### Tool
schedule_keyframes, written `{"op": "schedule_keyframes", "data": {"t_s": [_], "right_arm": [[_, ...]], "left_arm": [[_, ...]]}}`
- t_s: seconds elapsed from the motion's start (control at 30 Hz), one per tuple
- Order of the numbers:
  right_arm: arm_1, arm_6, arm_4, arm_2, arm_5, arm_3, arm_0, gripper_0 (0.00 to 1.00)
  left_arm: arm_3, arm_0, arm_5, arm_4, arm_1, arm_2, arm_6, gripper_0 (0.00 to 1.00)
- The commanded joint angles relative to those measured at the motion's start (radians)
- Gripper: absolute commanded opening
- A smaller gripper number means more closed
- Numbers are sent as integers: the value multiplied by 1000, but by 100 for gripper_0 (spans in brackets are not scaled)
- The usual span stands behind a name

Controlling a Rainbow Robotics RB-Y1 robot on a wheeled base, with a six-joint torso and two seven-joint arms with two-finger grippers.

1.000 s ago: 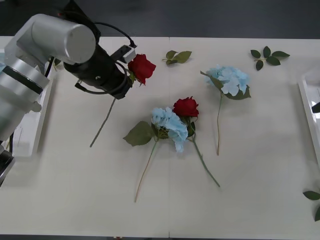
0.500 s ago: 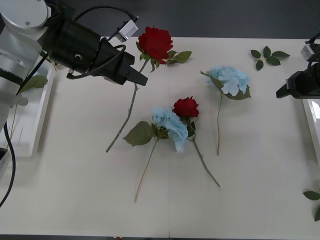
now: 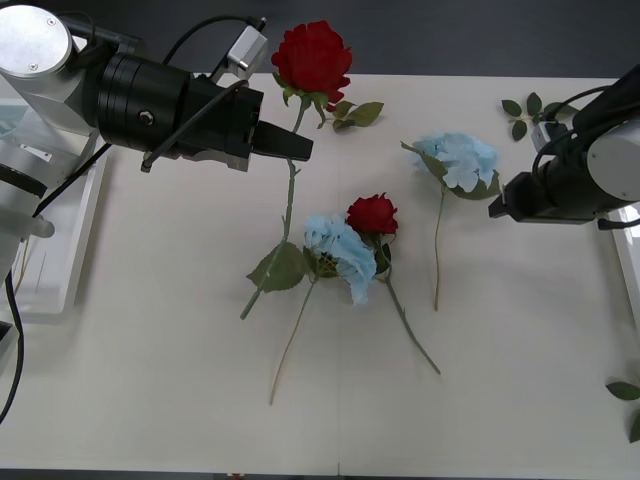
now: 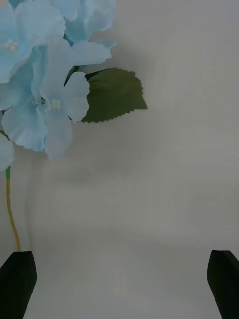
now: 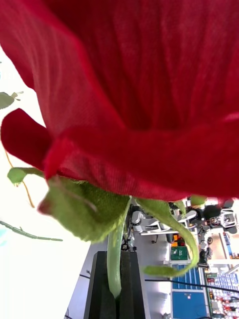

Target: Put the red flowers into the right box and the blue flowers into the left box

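The left arm reaches across the table (image 3: 150,400) from the left box (image 3: 60,290), its left gripper (image 3: 298,148) pinching a red rose (image 3: 312,58) by the stem, bloom raised over the far edge. The right gripper (image 3: 500,208), fingers spread, hovers beside a blue hydrangea (image 3: 457,160). Another hydrangea (image 3: 340,250) and rose (image 3: 372,214) lie touching mid-table.

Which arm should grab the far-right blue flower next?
Right. The right gripper hovers open beside that blue flower, which lies close ahead in its wrist view. The left gripper is shut on a red rose, held off the table.
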Motion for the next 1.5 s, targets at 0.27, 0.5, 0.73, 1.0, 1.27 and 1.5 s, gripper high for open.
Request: {"op": "schedule_keyframes", "data": {"t_s": [0.27,0.5,0.73,1.0,1.27,1.5], "right_arm": [[-100,199,-251,-30,-148,68,-14,100],[-132,539,-512,-66,-267,136,20,100],[-134,958,-983,-143,-365,185,158,100],[-114,1383,-1344,-158,-376,173,293,100],[-37,1598,-1496,-158,-378,119,362,100],[75,1706,-1568,-160,-382,48,415,100]], "left_arm": [[-11,5,-9,34,-4,47,-98,0],[-11,5,-14,80,-5,47,-112,0],[-11,3,-27,99,-21,45,-117,0],[-11,3,-27,99,-21,45,-117,0],[-11,3,-27,99,-21,45,-117,0],[-11,3,-27,99,-21,45,-117,0]]}}
